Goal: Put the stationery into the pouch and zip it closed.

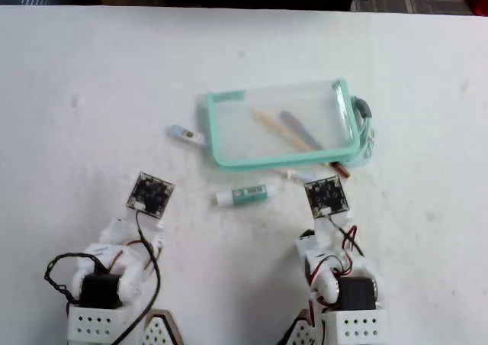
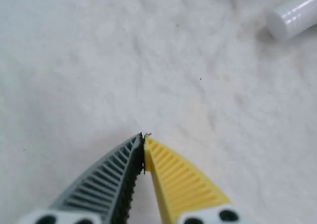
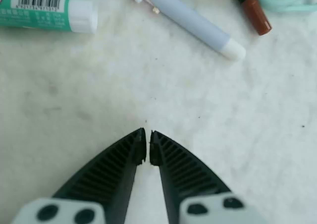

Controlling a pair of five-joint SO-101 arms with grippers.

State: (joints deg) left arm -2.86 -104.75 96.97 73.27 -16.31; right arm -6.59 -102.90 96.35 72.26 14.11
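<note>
A clear pouch with mint trim [image 1: 217,139] lies flat at mid-table, with two pens [image 1: 290,129] under it. Loose items lie around it: a green-and-white glue stick [image 1: 242,195] in front, a pale blue pen [image 1: 292,175] along its near edge, a brown-tipped pen [image 1: 341,169] at its near right corner, and a small white-and-blue item [image 1: 185,135] to its left. My left gripper [image 2: 143,140] is shut and empty over bare table, the glue stick's white end [image 2: 293,17] off to one side. My right gripper [image 3: 148,139] is shut and empty, just short of the pale blue pen [image 3: 193,23] and the glue stick [image 3: 47,12].
Both arm bases [image 1: 99,291] [image 1: 347,295] stand at the table's near edge. The white table [image 1: 91,93] stretches wide to the left and right of the pouch. The pouch's mint zipper pull and loop [image 1: 364,116] sit at its right end. A dark floor lies beyond the far edge.
</note>
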